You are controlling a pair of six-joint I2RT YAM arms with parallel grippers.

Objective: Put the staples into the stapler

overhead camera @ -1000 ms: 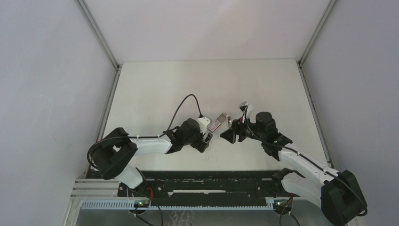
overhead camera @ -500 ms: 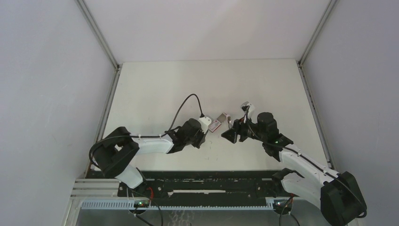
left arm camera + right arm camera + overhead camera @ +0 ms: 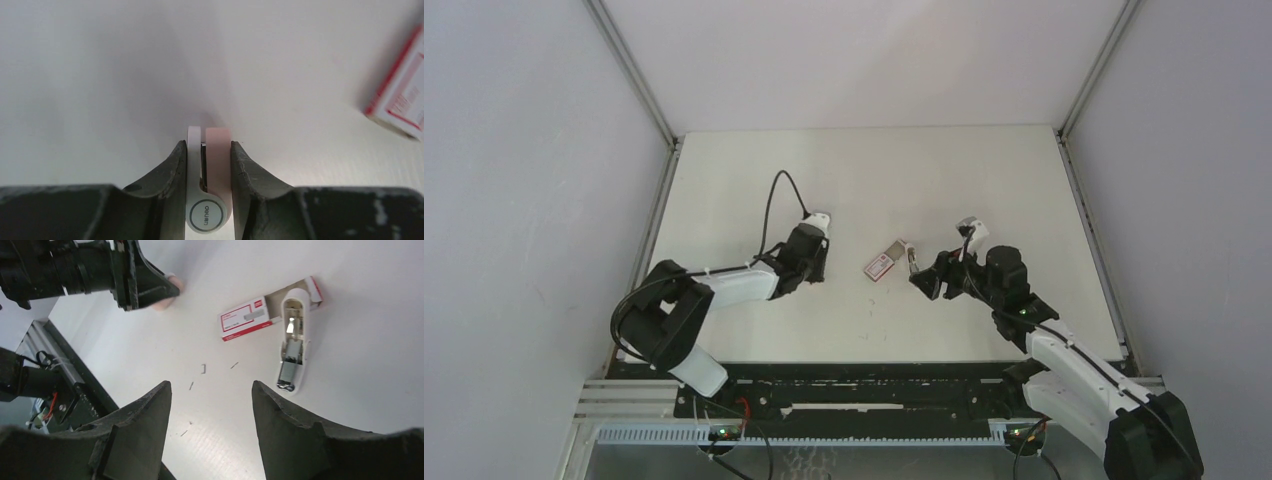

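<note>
The staples box [image 3: 879, 266] [image 3: 245, 320], red-edged with a white label, lies mid-table; its corner shows at the left wrist view's right edge [image 3: 402, 100]. Beside it lies the white stapler [image 3: 908, 256] [image 3: 294, 347], opened, its metal channel facing up. My left gripper [image 3: 817, 268] [image 3: 207, 145] is left of the box, shut on a small pink-and-white clip-like thing [image 3: 218, 150] with a round logo. That thing's pink end also shows in the right wrist view [image 3: 167, 299]. My right gripper [image 3: 922, 281] [image 3: 211, 385] hovers open just right of the stapler, holding nothing.
Several loose staples [image 3: 203, 369] are scattered on the white table between the box and my right fingers. The black base rail [image 3: 854, 385] runs along the near edge. Metal frame posts and grey walls bound the table on both sides.
My left gripper closed on the pink-and-white thing and carried it left and away from the box. The right arm drifted slightly right; box and stapler stayed put.
</note>
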